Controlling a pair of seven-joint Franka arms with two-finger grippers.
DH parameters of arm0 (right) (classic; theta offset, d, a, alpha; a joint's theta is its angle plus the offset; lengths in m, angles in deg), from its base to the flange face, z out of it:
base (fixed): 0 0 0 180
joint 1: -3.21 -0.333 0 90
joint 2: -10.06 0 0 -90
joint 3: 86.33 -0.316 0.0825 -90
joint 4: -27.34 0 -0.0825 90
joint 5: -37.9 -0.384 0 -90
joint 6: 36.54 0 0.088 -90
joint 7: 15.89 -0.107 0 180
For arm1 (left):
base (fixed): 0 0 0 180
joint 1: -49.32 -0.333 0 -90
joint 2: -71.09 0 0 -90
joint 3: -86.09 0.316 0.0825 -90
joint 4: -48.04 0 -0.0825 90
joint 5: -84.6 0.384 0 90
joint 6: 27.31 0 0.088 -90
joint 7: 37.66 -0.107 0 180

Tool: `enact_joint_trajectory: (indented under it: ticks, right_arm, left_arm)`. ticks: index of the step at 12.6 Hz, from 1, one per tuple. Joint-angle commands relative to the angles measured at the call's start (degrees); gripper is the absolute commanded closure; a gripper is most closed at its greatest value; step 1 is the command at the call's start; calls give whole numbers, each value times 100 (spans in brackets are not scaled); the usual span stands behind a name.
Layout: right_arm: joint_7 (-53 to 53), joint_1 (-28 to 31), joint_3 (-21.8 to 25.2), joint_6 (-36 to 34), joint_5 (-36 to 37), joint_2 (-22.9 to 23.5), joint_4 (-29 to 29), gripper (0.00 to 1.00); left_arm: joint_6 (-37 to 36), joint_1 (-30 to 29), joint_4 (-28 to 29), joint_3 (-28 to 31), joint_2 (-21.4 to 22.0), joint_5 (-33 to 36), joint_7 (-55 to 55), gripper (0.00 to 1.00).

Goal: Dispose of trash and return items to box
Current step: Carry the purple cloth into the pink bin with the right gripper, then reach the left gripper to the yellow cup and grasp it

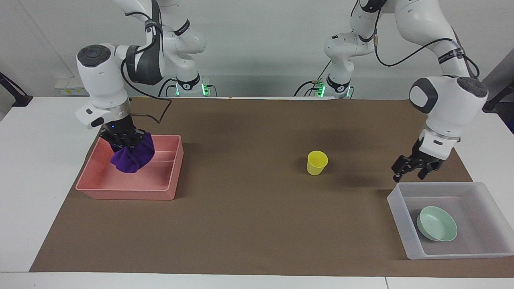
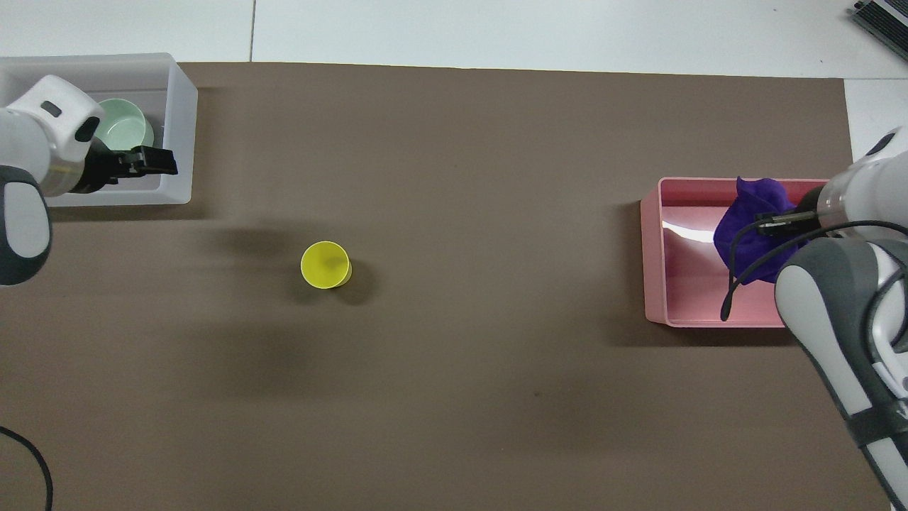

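The deep-purple rag [image 1: 132,157] hangs bunched from my right gripper [image 1: 122,143], which is shut on it over the pink tray [image 1: 120,193]. I cannot tell if the rag's lower end touches the tray's bottom. The rag also shows in the overhead view [image 2: 745,227]. The mint-green bowl [image 1: 437,224] lies in the translucent box [image 1: 398,216]. My left gripper [image 1: 410,174] is open and empty, in the air over the box's wall nearest the robots. The yellow cup [image 1: 317,162] stands upright mid-table.
The pink tray [image 2: 656,248] is at the right arm's end of the brown mat, the box [image 2: 181,106] at the left arm's end. The cup [image 2: 325,265] stands alone between them. A cable loops beside the right wrist.
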Motion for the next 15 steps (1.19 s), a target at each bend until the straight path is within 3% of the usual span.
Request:
enact_joint_trajectory:
  ticks: [1,3,4,6,7,11,14,15]
  right_arm:
    - [33,181,-69,650,5,34,-566,100]
    - [-2,287,-78,862,5,69,-787,100]
    - [-11,296,-78,880,5,113,-814,88]
    - [-72,383,-78,942,5,183,-893,24]
    - [-116,384,-78,951,5,183,-876,0]
    - [-352,287,-139,828,14,61,-596,0]
    - [-1388,-90,-174,626,14,-115,-551,0]
    - [-1495,-108,-174,495,-64,-176,-464,0]
  left_arm:
    - [-24,446,492,104,308,31,235,0]
    - [-24,806,773,104,431,31,384,0]
    - [-7,1007,939,104,476,31,533,0]
    - [125,1298,1282,95,616,40,692,0]
    - [177,1369,1379,95,660,31,692,0]
    - [475,1616,1757,78,722,31,745,0]
    - [775,1800,1995,78,670,31,745,0]
    - [889,1853,2013,78,626,31,745,14]
